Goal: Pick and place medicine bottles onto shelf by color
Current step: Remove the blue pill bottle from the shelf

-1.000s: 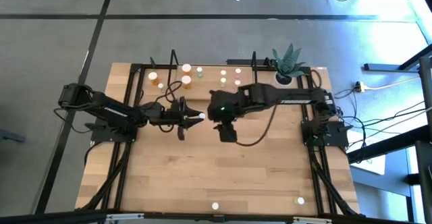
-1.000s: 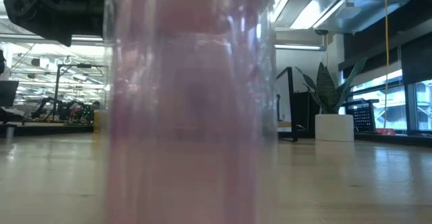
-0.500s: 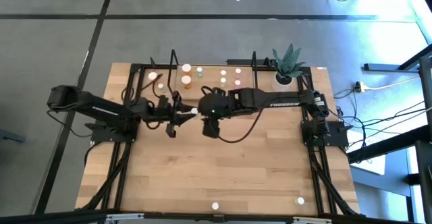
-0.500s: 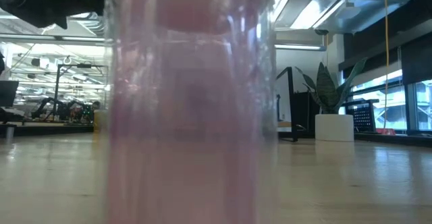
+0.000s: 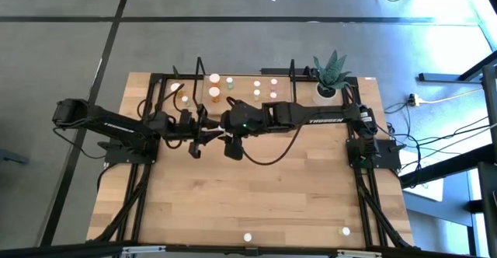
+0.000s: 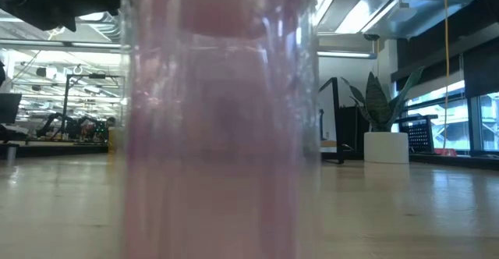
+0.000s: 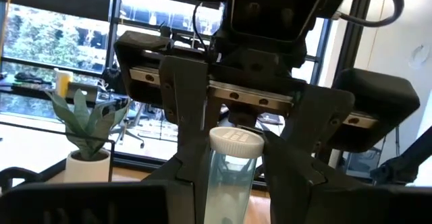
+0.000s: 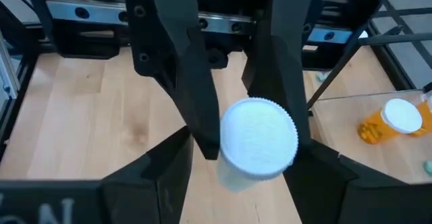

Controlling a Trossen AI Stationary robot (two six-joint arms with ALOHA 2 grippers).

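Meeting above the middle of the surface (image 5: 256, 203), the two claws face each other with one whitish bottle (image 7: 229, 177) between them. The left claw (image 8: 233, 126) grasps its body, fingers either side just below the white cap. The right claw (image 7: 233, 158) stands spread around the cap end; whether its fingers touch cannot be told. Behind them, more bottles stand on the shelf (image 5: 241, 79), beside a potted plant (image 5: 331, 73).

Surface finishes at the handover point

Table (image 5: 256, 203): pale wood, matt grain. Bottle (image 7: 228, 183): clear, glossy plastic body, ribbed white cap. Fingers (image 8: 182, 75) around the cap: matt black plastic. Shelf (image 5: 241, 83): light board, thin black metal loops.
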